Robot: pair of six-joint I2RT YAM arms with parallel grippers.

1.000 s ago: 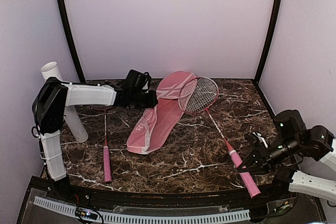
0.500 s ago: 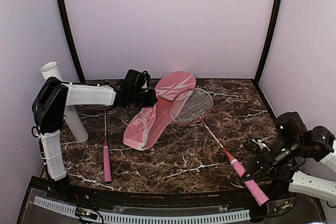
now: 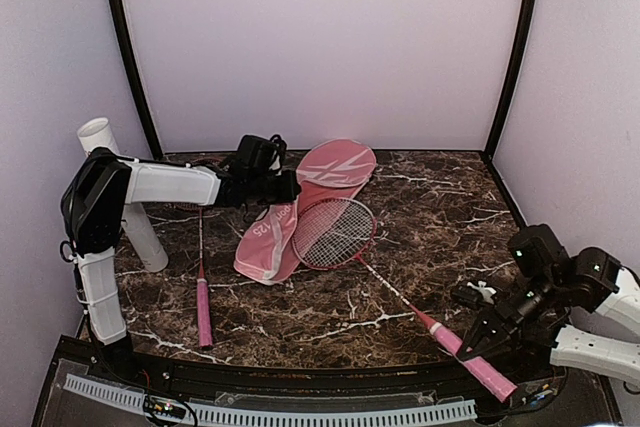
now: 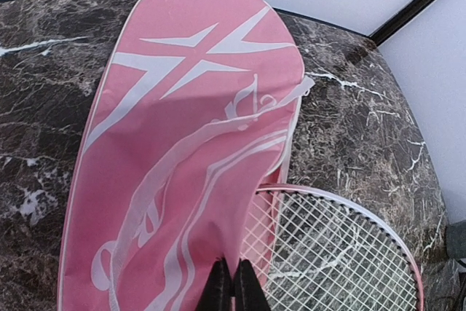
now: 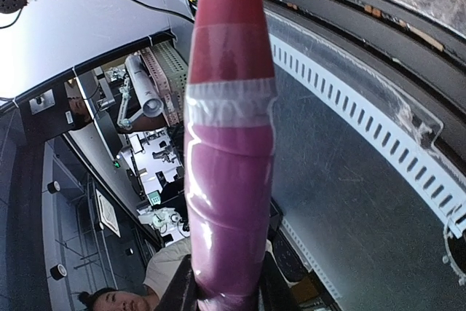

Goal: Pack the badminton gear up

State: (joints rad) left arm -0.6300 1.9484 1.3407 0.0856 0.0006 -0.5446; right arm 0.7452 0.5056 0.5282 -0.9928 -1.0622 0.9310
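Right, right hand (image 3: pixel 478 339) first: clamped tight round the pink grip of the racket (image 3: pixel 333 233), on its upper part, well short of the butt, which pokes out past the desk's near edge. From the wrist view the handle (image 5: pixel 229 180) fills the frame, both fingers snug on it.

Left hand (image 4: pixel 233 285): fingertips pressed together, and I judge a fold of the bag (image 4: pixel 182 143) is pinched between them. I can't see the bag's opening itself.

Racket head is held tilted, its left part over the bag's near right edge.

Step in hand, as I read it: feed the head into the bag. To do it well:
- swing the shaft in line with the bag's long axis before pushing
- keep the head low; the long lever will wobble
- have the left hand lift the fabric so the rim doesn't snag

Second racket (image 3: pixel 203 312) lies at the left, well apart. Tube (image 3: pixel 98 135) leans in the left corner behind the arm. No shuttlecocks that I can find.

Desk is dark veined marble; plain pale walls, black corner posts.
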